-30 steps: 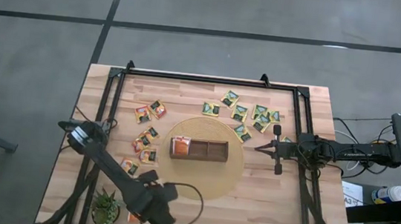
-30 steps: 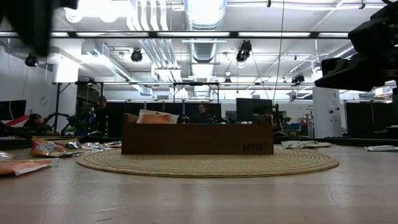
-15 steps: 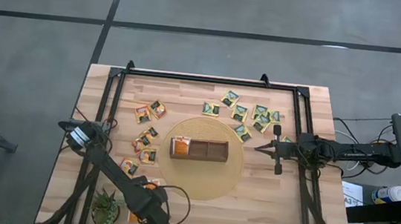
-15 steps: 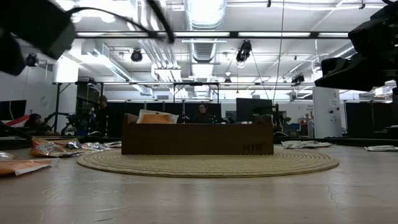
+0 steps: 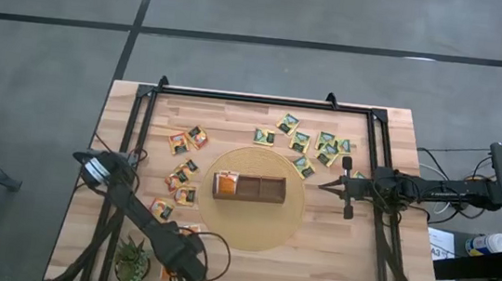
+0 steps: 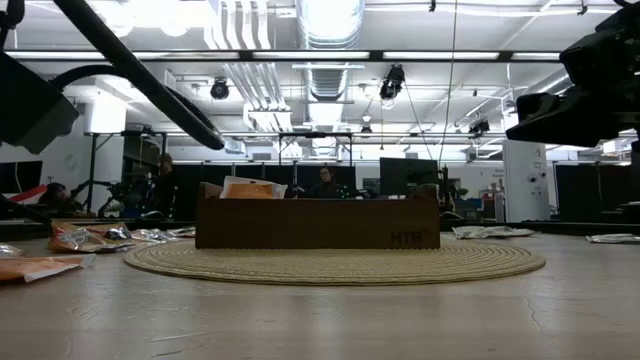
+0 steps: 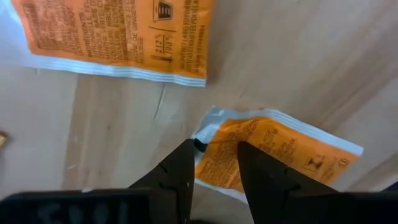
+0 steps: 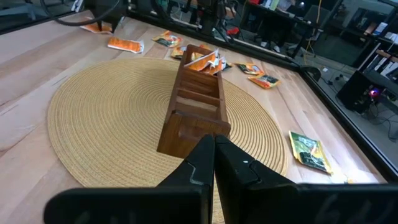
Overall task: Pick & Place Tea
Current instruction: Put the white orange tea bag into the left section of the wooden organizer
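Tea sachets lie flat on the table: a group at the left (image 5: pixel 183 166), and green-and-yellow ones at the far right (image 5: pixel 311 142). My left gripper (image 7: pixel 217 171) is open near the front left, pointing steeply down over an orange sachet (image 7: pixel 273 149). Its two fingers stand astride the corner of that sachet. A second orange sachet (image 7: pixel 118 37) lies just beyond it. My right gripper (image 8: pixel 214 155) waits shut at the right rim of the round woven mat (image 5: pixel 251 229). The wooden box (image 5: pixel 248 188) on the mat has orange sachets (image 5: pixel 227 184) in its left compartment. My left gripper comes from above onto the orange sachet's corner (image 7: pixel 214 140), one finger on each side of it. The sachet lies flat on the wood. I cannot tell whether the fingertips touch it.
A small green plant (image 5: pixel 132 261) stands at the front left corner, close beside my left arm. A black frame (image 5: pixel 139 138) runs along the table's left, far and right sides. Bare wood lies in front of the mat at the right.
My left gripper has sunk toward the table and tipped more steeply down, shifting a little toward the left edge, onto the orange sachets near the plant. In the low view its arm has come down into the upper left.
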